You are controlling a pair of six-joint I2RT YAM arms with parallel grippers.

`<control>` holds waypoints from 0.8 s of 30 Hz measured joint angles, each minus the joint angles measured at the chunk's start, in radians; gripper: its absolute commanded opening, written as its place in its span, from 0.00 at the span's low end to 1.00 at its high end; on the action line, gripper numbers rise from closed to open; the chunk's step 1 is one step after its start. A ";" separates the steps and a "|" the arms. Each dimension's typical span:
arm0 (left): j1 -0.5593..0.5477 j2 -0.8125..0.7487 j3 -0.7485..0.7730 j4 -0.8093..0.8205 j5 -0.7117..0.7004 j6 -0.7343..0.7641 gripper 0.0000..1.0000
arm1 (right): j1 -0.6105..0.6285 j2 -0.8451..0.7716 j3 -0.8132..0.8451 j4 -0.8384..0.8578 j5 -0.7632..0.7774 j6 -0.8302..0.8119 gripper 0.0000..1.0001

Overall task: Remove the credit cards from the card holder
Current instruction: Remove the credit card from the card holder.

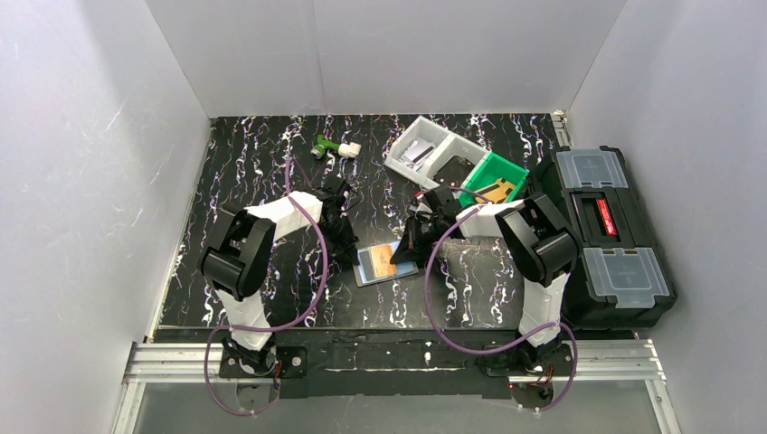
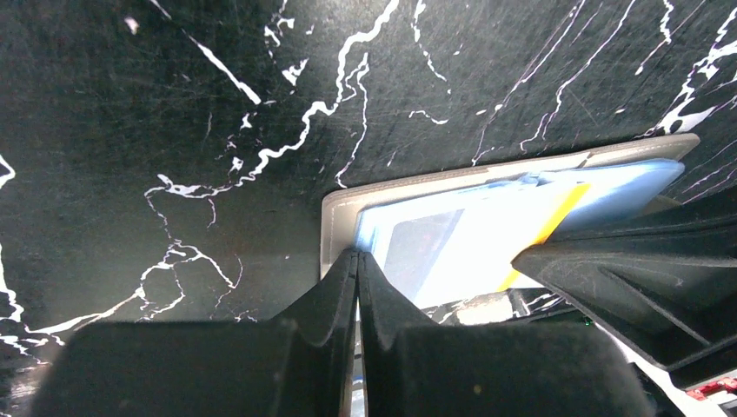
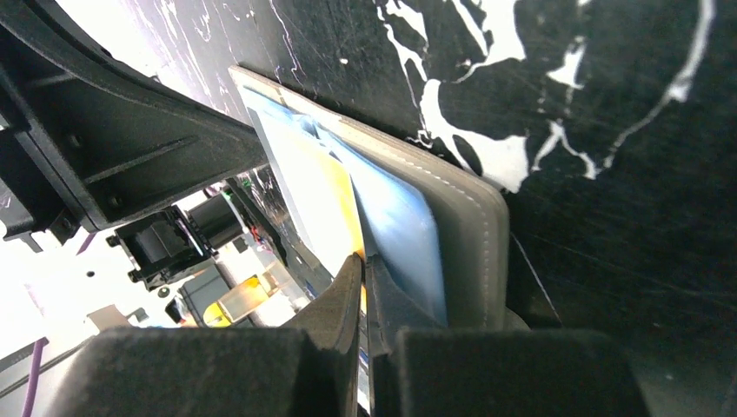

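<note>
The card holder (image 1: pixel 373 269) lies open on the black marble table between my two grippers, its grey rim showing in the left wrist view (image 2: pixel 341 215) and the right wrist view (image 3: pixel 474 228). A light blue credit card with an orange band (image 2: pixel 487 230) lies partly out of its shiny sleeve toward the right; it also shows in the right wrist view (image 3: pixel 317 187). My left gripper (image 2: pixel 357 254) is shut on the holder's left edge. My right gripper (image 3: pixel 363 259) is shut on the card's right edge by the orange band. The plain blue card cannot be told apart.
A white bin (image 1: pixel 425 149) and a green bin (image 1: pixel 493 179) stand at the back right. A black toolbox (image 1: pixel 601 235) stands along the right edge. A small green and white object (image 1: pixel 333 146) lies at the back. White walls enclose the table.
</note>
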 measured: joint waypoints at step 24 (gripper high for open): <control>0.000 0.003 -0.001 0.000 -0.003 0.008 0.00 | -0.046 0.006 -0.041 0.097 -0.084 0.038 0.32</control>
